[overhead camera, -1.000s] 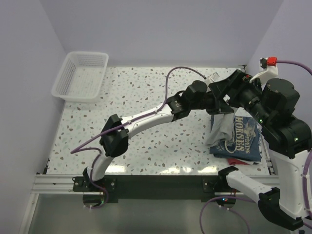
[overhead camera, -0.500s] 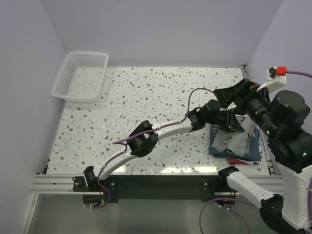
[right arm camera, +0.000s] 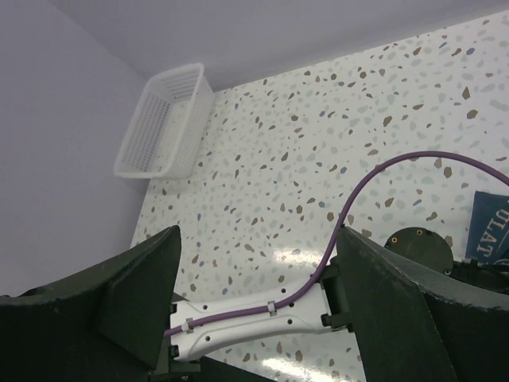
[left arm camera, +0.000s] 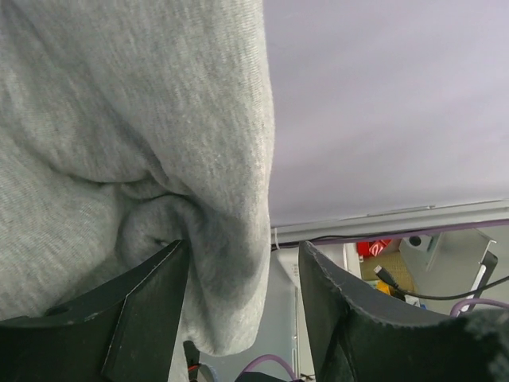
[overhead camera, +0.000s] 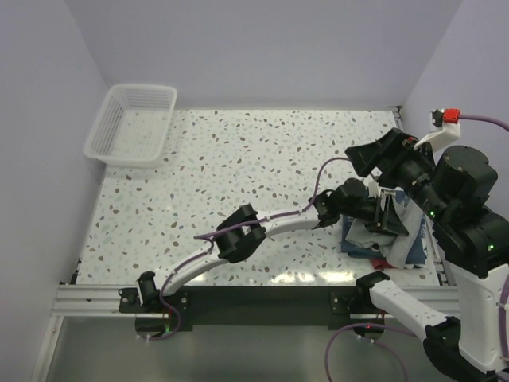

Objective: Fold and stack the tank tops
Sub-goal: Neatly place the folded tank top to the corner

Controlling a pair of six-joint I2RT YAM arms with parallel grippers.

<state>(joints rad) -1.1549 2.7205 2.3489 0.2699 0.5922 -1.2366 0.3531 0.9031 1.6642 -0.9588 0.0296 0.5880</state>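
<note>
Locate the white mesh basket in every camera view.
Top external: basket, far left corner of the table.
Left wrist: not in it; the grey tank top fills the left side.
Right wrist: basket, upper left.
Shared landmark: the purple cable, in top external and right wrist.

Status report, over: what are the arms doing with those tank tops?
Left fingers open, grey tank top hanging between them. Right fingers open, empty. Navy top underneath; both arms crowded there.

The only writing legible is on the navy tank top [right arm camera: 488, 231], in the right wrist view: white printed capitals cut off by the picture's edge, apparently "ULAT". In the overhead view its lettering is hidden or too small to read.
</note>
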